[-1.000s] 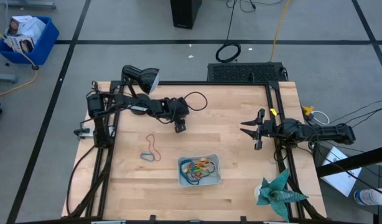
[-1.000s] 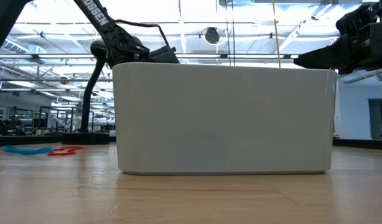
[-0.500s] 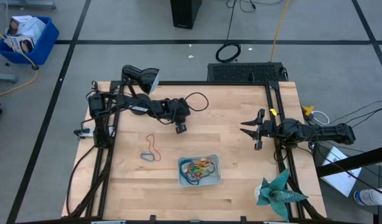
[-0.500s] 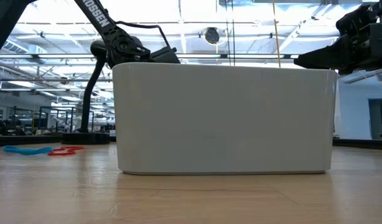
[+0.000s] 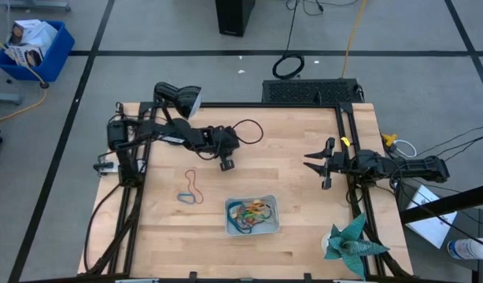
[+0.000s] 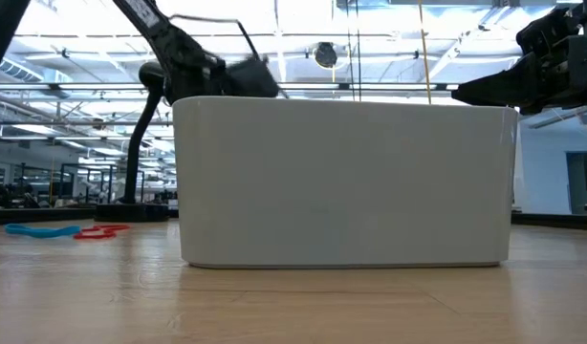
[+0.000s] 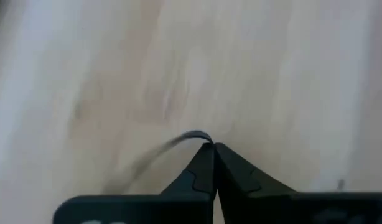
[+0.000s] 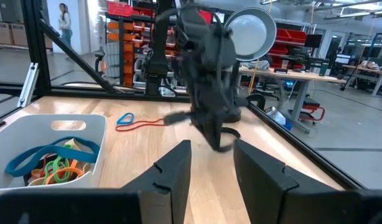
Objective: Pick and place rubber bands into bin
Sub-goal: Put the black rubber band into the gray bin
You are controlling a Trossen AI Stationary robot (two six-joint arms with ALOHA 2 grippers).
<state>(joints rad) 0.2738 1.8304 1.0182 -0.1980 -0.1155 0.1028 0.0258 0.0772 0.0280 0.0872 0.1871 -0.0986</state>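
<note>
While the right pincer waits apart, the left pincer is clamped on a black rubber band

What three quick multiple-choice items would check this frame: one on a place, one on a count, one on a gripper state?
1. Where do the blue and red rubber bands lie?
A. on the table left of the bin
B. in the bin
C. under the right gripper

2. How many loose bands lie on the wood outside the bin?
A. none
B. two
C. six

3. How does the left gripper stand?
A. wide open
B. shut on a dark rubber band
C. out of view

Answers: 1 A, the high view shows them on bare wood beside the bin. 2 B, one blue, one red. 3 B, its wrist view shows fingertips together, pinching a thin loop.
</note>
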